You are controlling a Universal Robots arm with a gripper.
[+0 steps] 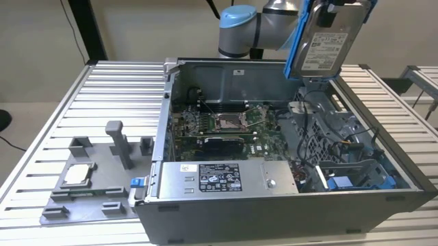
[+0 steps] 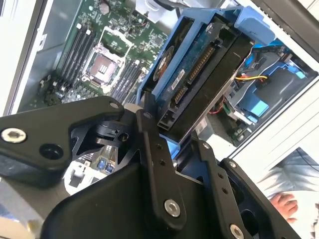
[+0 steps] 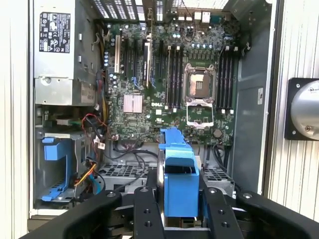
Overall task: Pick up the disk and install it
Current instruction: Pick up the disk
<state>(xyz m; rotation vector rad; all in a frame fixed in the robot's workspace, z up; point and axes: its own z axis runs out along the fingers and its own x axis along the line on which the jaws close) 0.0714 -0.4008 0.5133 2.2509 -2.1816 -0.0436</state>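
Observation:
The disk, a silver-grey drive with a white label in a blue bracket, hangs tilted on edge above the far right corner of the open computer case. My gripper is shut on it. In both wrist views the black fingers clamp the disk's blue bracket from both sides. The drive's connector edge faces up, away from the case. Below sits an empty drive bay with a blue holder, also seen as the blue holder in the first wrist view.
Inside the case lie the motherboard with an open CPU socket, a grey power supply box and loose cables. A grey fixture tray with a CPU chip stands at the exterior view's left.

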